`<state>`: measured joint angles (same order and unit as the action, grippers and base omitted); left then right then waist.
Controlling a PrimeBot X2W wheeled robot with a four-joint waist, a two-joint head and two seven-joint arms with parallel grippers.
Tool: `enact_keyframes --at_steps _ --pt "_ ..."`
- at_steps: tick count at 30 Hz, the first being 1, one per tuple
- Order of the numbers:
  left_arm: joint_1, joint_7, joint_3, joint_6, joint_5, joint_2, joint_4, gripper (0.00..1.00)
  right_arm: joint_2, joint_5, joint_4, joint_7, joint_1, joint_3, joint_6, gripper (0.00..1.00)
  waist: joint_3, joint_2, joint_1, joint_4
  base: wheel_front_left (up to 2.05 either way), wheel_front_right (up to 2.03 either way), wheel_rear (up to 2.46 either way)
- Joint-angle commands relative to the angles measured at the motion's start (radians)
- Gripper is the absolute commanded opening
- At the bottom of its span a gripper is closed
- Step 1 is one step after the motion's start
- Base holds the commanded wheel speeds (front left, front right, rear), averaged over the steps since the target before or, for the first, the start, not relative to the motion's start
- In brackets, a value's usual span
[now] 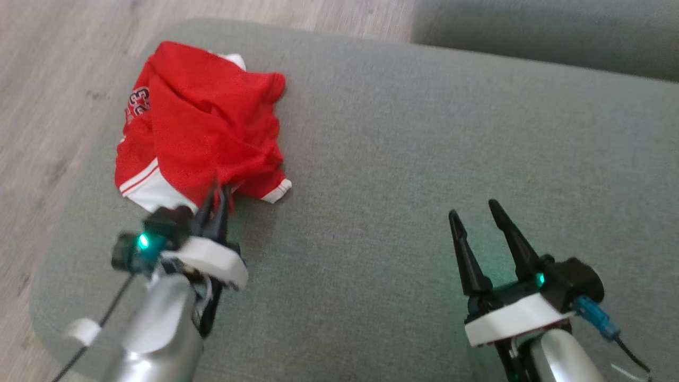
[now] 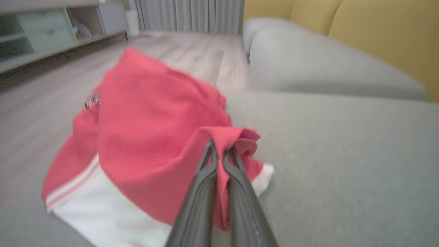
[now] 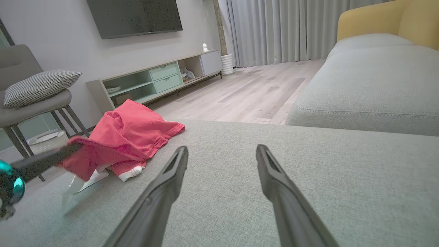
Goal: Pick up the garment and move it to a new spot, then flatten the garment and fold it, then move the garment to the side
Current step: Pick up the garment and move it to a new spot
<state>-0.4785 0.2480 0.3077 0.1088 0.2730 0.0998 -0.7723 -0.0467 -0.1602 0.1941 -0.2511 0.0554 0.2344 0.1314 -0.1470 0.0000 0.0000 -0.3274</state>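
Garment (image 1: 201, 127): red mesh jersey-type piece, white hem band with red stripes, "23" printed on its left side, and we see it crumpled in a heap. It lies on the grey sofa cushion (image 1: 398, 159) near the far left corner, close to the edge by the wood floor (image 1: 53, 106). Left claw (image 1: 220, 193) sits at the garment's near edge, fingers pinched tight on a red fold. In the left wrist view we see that fold bunched over the fingertips, raised above the white hem. Left forearm comes in low from bottom left. Right claw (image 1: 475, 209) is well apart to the right, jaws spread, gripping nothing, over bare cushion, fingers pointing away from the robot
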Motion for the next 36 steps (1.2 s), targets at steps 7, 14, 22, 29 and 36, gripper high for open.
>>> enact_keyframes --at_steps 7,14,22,29,36 --pt "0.078 0.013 -0.144 -0.017 0.004 0.054 0.487 0.0 -0.004 -0.024 -0.029 -0.011 0.0 0.03 -0.001 1.0 0.061 0.0 0.0 0.045 0.0 0.0 0.0" --pt "0.093 0.008 -0.121 -0.004 -0.006 0.061 0.648 0.0 -0.004 -0.04 -0.036 -0.011 0.023 0.041 -0.001 1.0 0.058 0.0 0.0 0.158 0.0 0.0 0.0" --pt "-0.045 -0.074 0.015 0.015 -0.003 0.045 0.693 0.0 -0.004 -0.061 -0.059 -0.011 0.061 0.056 -0.001 1.0 0.012 0.0 0.0 0.348 0.0 0.0 0.0" --pt "-0.242 -0.119 0.157 0.02 0.013 -0.004 0.646 0.0 -0.004 -0.105 -0.078 -0.011 0.101 0.113 -0.001 1.0 -0.035 0.0 0.0 0.535 0.0 0.0 0.0" --pt "-0.412 -0.106 0.238 0.021 0.064 -0.04 0.529 0.0 -0.004 -0.154 -0.098 -0.011 0.129 0.159 -0.001 1.0 -0.09 0.0 0.0 0.703 0.0 0.0 0.0"
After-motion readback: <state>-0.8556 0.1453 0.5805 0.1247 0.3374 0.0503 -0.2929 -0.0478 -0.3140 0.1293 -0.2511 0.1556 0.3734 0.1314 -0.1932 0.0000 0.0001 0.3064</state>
